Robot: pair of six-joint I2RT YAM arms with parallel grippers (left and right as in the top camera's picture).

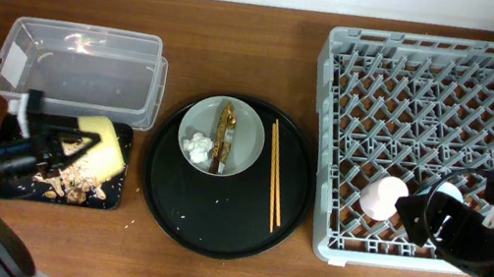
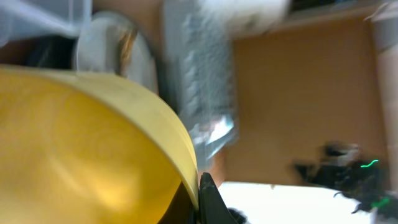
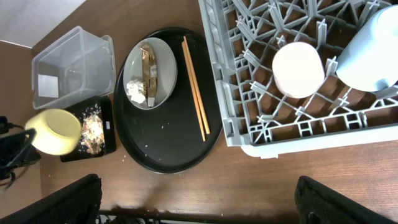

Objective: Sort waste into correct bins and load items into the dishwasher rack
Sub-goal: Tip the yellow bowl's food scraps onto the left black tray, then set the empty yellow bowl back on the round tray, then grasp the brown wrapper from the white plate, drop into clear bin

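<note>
Over the black tray (image 1: 110, 199), my left pincer (image 1: 78, 140) pinches the tilted yellow bowl (image 1: 103, 157). My right pincer (image 3: 205, 202) hangs spread, empty.

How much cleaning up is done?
Done: the small pink cup and small light-blue cup sit in the big grey plastic rack, brown food scraps in the shallow black tray. In hand: the left gripper holds the yellow bowl. Left: white tissue wad, gold wrapper strip, grey round plate, wooden chopsticks.
</note>
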